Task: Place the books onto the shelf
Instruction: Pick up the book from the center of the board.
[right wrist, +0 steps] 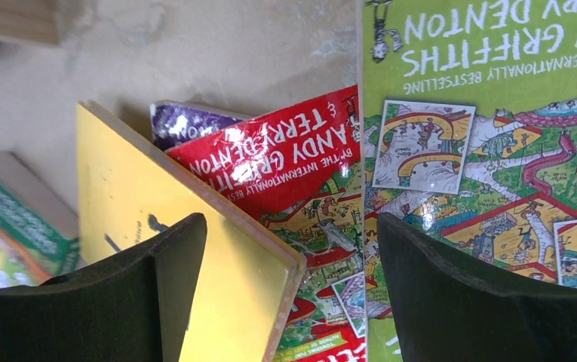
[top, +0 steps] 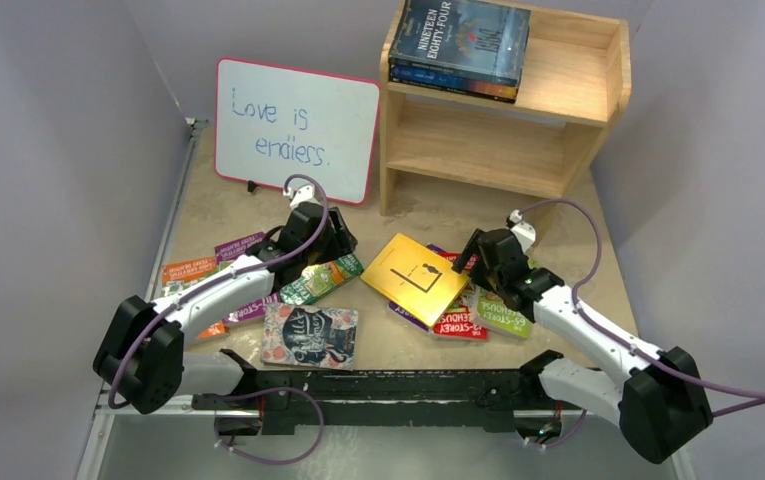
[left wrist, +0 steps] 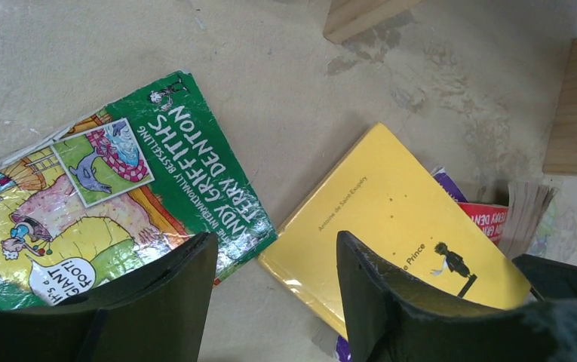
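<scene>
Grippers: both spread, nothing held. Right gripper (top: 485,262) hangs at the right edge of the yellow book (top: 415,276), fingers (right wrist: 462,302) wide over the pile; left gripper (top: 320,243) hangs just left of it, over the green book (top: 322,278).
Yellow book: lies tilted, its right side propped on the red book (top: 461,322) and purple book (right wrist: 187,121), its left corner down near the table (top: 438,215). In the right wrist view one pad sits over its cover and the other over the lime book (right wrist: 489,136).
Risk, grab: closing here likely pinches the yellow cover edge plus the red one beneath, so two books lift or the yellow one slides off the stack.
Risk, clash: both arms crowd the yellow book from either side; moving together may knock wrists.
Risk, covers: thin glossy paperbacks look slippery and bendy, easy to fan open from a one-edge grip.
Shelf (top: 598,110): behind the yellow book, upper tier carries a flat stack of dark books (top: 463,45), lower tier bare.
Whiteboard (top: 293,130): left of shelf, behind the left gripper; a careless swing may tip it.
Other books: floral one (top: 310,335) and orange one (top: 190,272) lie left and near of the yellow book.
</scene>
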Available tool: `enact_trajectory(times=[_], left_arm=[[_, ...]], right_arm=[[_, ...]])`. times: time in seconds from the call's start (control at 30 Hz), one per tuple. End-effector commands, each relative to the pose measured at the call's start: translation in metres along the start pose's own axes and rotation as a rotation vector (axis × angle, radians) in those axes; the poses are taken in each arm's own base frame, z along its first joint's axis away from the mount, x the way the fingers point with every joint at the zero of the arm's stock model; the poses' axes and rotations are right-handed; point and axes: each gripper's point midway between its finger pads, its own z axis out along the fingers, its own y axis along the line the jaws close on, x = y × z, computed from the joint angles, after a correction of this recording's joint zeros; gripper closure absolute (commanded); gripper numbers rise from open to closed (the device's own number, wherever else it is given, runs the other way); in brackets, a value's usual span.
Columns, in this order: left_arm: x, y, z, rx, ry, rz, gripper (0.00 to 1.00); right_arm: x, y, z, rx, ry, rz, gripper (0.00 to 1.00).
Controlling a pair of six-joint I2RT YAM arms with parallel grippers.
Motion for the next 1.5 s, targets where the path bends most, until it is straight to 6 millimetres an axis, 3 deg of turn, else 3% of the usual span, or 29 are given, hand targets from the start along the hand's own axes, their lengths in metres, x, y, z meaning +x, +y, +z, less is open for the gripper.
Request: enact_trajectory(times=[0.0, 0.23, 0.5, 0.63, 0.73, 0.93, 1.03, 1.2, 1.33, 1.47], left_arm=[[-0.008, -0.012, -0.001, 0.053, -0.028, -0.036, 0.42], [0.003, -0.009, 0.002, 0.055, -0.001, -0.059, 0.43], [0.009, -0.005, 0.009, 0.041, 0.017, -0.072, 0.43], [0.01, -0.005, 0.01, 0.036, 0.017, -0.073, 0.43], [0.012, -0.003, 0.012, 0.031, 0.023, -0.073, 0.43], [0.013, -0.002, 0.013, 0.027, 0.027, -0.077, 0.43], [0.012, -0.003, 0.012, 0.028, 0.028, -0.077, 0.43], [0.008, -0.003, 0.011, 0.018, 0.016, -0.064, 0.44], [0.003, -0.004, 0.01, 0.014, -0.003, -0.065, 0.44], [-0.005, 0.0, 0.006, -0.026, -0.032, -0.128, 0.43]], right_arm=[[0.042, 0.029, 0.008, -0.168, 0.154, 0.203, 0.18], [0.042, 0.036, 0.01, -0.2, 0.152, 0.283, 0.24], [0.029, 0.048, -0.002, -0.251, 0.134, 0.219, 0.37], [0.025, 0.046, -0.011, -0.26, 0.12, 0.156, 0.26], [0.023, 0.033, -0.016, -0.213, 0.104, 0.124, 0.2], [0.034, 0.012, -0.019, -0.12, 0.143, 0.118, 0.14], [0.043, 0.016, -0.017, -0.152, 0.176, 0.124, 0.14], [0.035, 0.049, -0.012, -0.344, 0.125, 0.134, 0.28], [0.025, 0.06, -0.005, -0.416, 0.053, 0.165, 0.43], [0.002, 0.068, -0.009, -0.441, -0.041, 0.203, 0.65]])
